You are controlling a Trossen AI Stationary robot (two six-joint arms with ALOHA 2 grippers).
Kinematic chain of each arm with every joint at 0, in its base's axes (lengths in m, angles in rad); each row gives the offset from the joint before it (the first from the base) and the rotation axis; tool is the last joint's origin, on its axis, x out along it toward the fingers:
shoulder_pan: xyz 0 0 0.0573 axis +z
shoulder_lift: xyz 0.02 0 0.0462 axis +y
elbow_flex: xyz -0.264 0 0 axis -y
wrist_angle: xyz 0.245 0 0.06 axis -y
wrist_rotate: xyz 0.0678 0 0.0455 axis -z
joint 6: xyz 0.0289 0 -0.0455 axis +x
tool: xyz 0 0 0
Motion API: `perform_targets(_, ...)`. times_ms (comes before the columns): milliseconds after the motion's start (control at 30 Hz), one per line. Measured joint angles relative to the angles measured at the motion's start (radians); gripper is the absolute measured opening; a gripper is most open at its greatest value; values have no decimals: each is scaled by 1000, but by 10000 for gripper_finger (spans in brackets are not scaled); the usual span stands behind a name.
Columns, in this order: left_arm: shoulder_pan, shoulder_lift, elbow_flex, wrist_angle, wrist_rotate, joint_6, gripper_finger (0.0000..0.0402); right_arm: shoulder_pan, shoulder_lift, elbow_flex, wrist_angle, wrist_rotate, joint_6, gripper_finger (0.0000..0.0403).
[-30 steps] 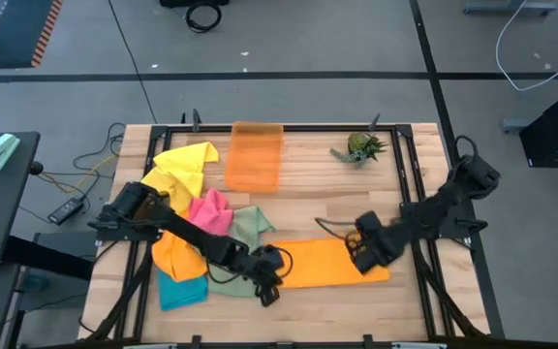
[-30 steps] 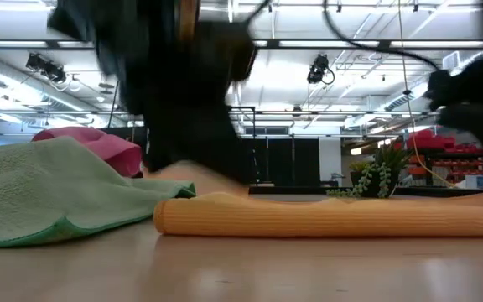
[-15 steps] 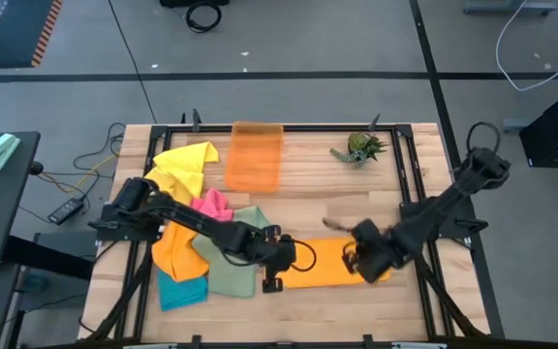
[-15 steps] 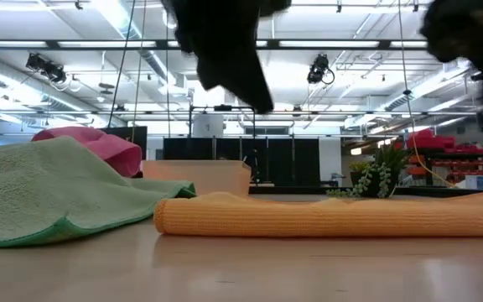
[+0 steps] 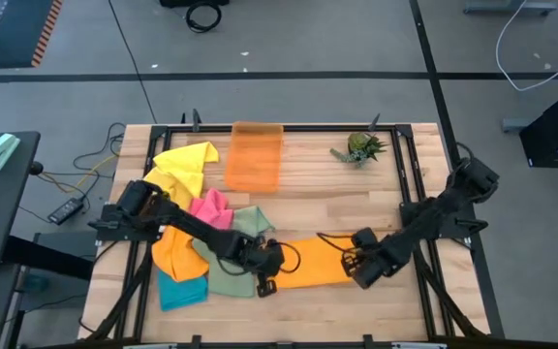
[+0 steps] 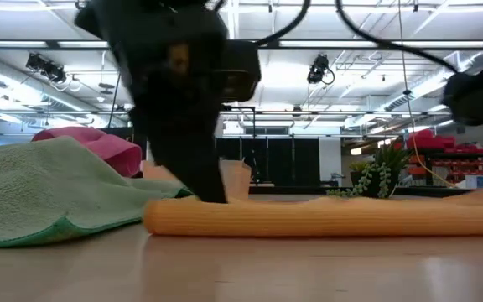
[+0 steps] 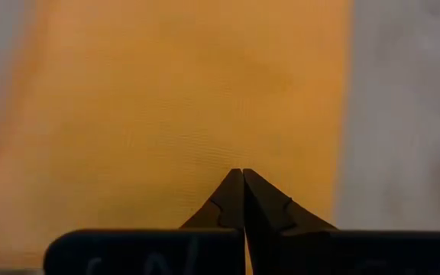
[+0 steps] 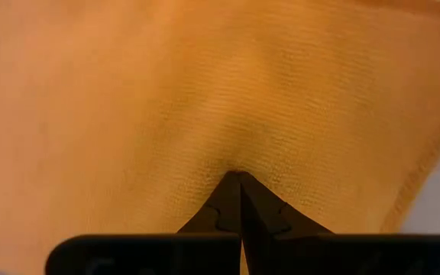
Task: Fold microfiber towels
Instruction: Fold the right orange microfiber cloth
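Observation:
An orange microfiber towel (image 5: pixel 308 264), folded into a long strip, lies flat near the table's front middle (image 6: pixel 309 216). My left gripper (image 5: pixel 263 284) is shut, with its tips down on the strip's left end (image 7: pixel 243 172). My right gripper (image 5: pixel 361 274) is also shut, tips down on the strip's right end (image 8: pixel 241 174). To the left lies a loose heap of towels: yellow (image 5: pixel 187 165), pink (image 5: pixel 211 208), sage green (image 5: pixel 240 242), another orange one (image 5: pixel 172 252) and teal (image 5: pixel 180 289). My left gripper presses its shut fingertips (image 7: pixel 231 195) on the strip's upper face near its left end (image 7: pixel 228 149). It comes from above, slanting down from the table's left. The towel lies flat on the table. My right gripper presses its shut fingertips (image 8: pixel 228 198) on the upper face near the right end (image 8: pixel 239 149), coming steeply from above. The cloth dents in around the tips, and the towel stays on the table.
A rigid orange tray (image 5: pixel 255 155) lies at the back middle and a small green plant (image 5: pixel 361 147) at the back right. The sage green towel's edge (image 6: pixel 65 226) lies just left of the strip. Bare wood shows behind and in front of the strip.
Both shut grippers rose off the orange towel, then came back down onto its two ends. The strip's left end has slid a little toward the table's left.

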Motion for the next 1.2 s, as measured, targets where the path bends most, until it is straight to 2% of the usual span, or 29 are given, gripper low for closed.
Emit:
perform_targets(100,-47,0,1,31,-3,-78,5,-111,-18,-11,-91,108,-111,2)
perform_targets(167,-75,0,1,45,-4,-131,4,-209,-36,-17,-118,143,-226,2)
perform_targets(300,-121,0,1,95,-6,-191,10,-433,-63,-10,-66,234,-595,2)
perform_targets(367,-131,-9,3,102,-8,-156,11,-516,-77,11,-37,208,-778,2)
perform_targets(433,-127,-33,8,90,-32,-130,6,-554,-104,46,-32,138,-864,2)
perform_targets(500,-112,-60,10,80,-72,-97,5,-537,-134,76,-35,89,-863,2)
perform_targets(567,-93,-80,12,52,-102,-46,7,-466,-153,107,-14,84,-800,2)
perform_targets(700,-40,-82,8,15,-109,62,5,-267,-124,126,169,148,-604,2)
perform_targets(767,-9,-73,7,9,-106,123,5,-176,-64,131,336,193,-522,2)
perform_targets(867,38,-64,4,-21,-91,203,6,-89,64,175,450,249,-426,2)
perform_targets(1033,111,-38,6,-58,-19,324,5,-26,273,367,444,289,-385,2)
perform_targets(1200,158,-1,6,-77,59,398,4,-26,432,571,364,299,-404,2)
